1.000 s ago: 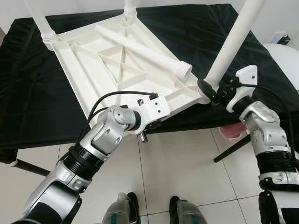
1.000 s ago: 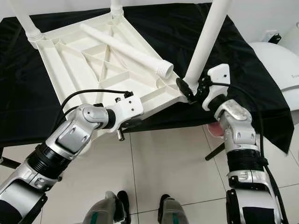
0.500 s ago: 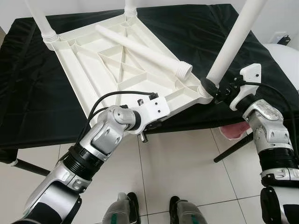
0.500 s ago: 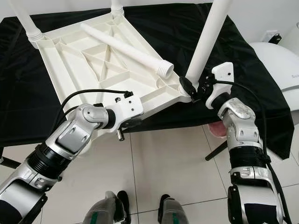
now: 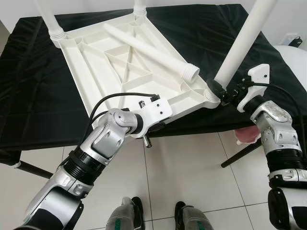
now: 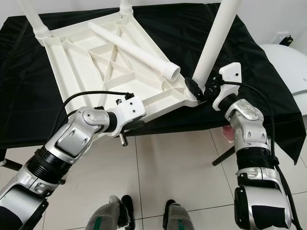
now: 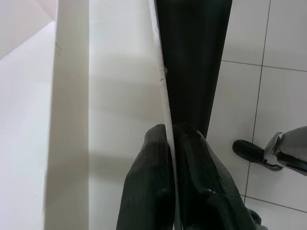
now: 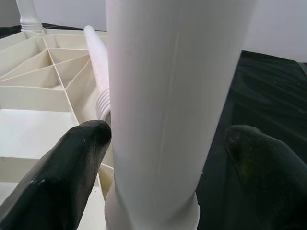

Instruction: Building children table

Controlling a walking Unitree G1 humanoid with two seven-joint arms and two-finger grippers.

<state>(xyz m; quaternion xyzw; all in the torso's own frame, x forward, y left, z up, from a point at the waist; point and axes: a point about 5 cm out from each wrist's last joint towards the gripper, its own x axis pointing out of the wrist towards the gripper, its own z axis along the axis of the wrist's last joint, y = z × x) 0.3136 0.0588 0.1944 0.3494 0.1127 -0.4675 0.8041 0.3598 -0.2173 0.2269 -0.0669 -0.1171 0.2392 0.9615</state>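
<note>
The white plastic table top (image 5: 120, 67) lies upside down on a black-covered table. Two legs (image 5: 50, 19) stand in its far corners. A third leg (image 5: 240, 45) stands in the near right corner socket. My right gripper (image 5: 221, 93) is open at this leg's base, one finger (image 8: 81, 143) close against it and the other finger (image 8: 259, 148) apart from it. A loose leg (image 5: 148, 48) with a threaded end lies across the ribbed underside. My left gripper (image 7: 170, 143) is shut on the table top's thin near rim (image 7: 163, 86).
The black cloth (image 5: 29, 96) hangs over the work table's front edge, with a dark support strut (image 5: 240, 153) below at right. A white rounded object (image 6: 288, 57) stands at far right, and something pink (image 5: 247, 136) lies on the tiled floor. My feet (image 5: 127, 215) stand below.
My right gripper has shifted slightly to the right at the standing leg's base. The left gripper keeps its hold on the rim. The whole picture has shifted a little.
</note>
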